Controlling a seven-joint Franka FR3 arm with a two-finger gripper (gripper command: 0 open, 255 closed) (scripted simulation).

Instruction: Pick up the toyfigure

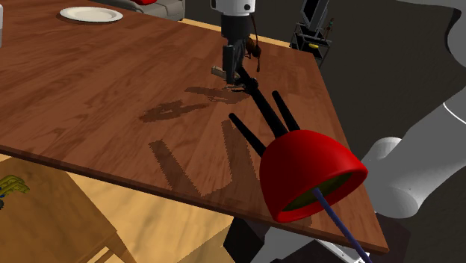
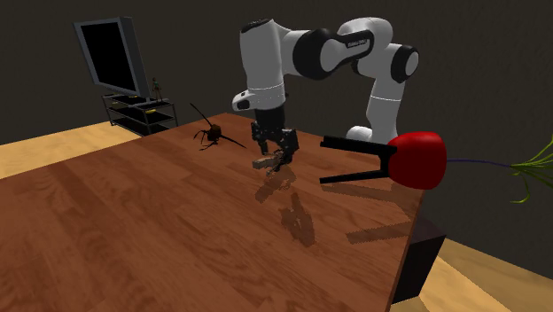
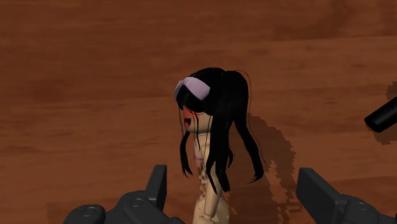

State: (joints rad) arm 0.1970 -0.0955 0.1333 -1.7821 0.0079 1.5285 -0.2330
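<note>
The toy figure [image 3: 210, 121] is a small doll with long black hair, a pale lilac headband and a tan body. It sits on the brown wooden table [image 1: 89, 90]. My black gripper [image 3: 235, 181] is open right over it. Both fingers stand wide apart, the doll's body between them and nearer one finger, and neither touches it. In the shoulder view the gripper [image 1: 233, 69] points down near the table's far right part, and a tan piece of the figure [image 1: 219, 72] sticks out beside it. The second exterior view has the gripper [image 2: 276, 152] and figure [image 2: 260, 164] mid-table.
A red dome-shaped object [image 1: 310, 175] with long black prongs lies close to the gripper, by the table's near right corner. A dark spider-like model [image 2: 211, 135] stands behind the gripper. A white plate [image 1: 91, 14] sits far left. A TV [image 2: 111, 53] stands beyond the table.
</note>
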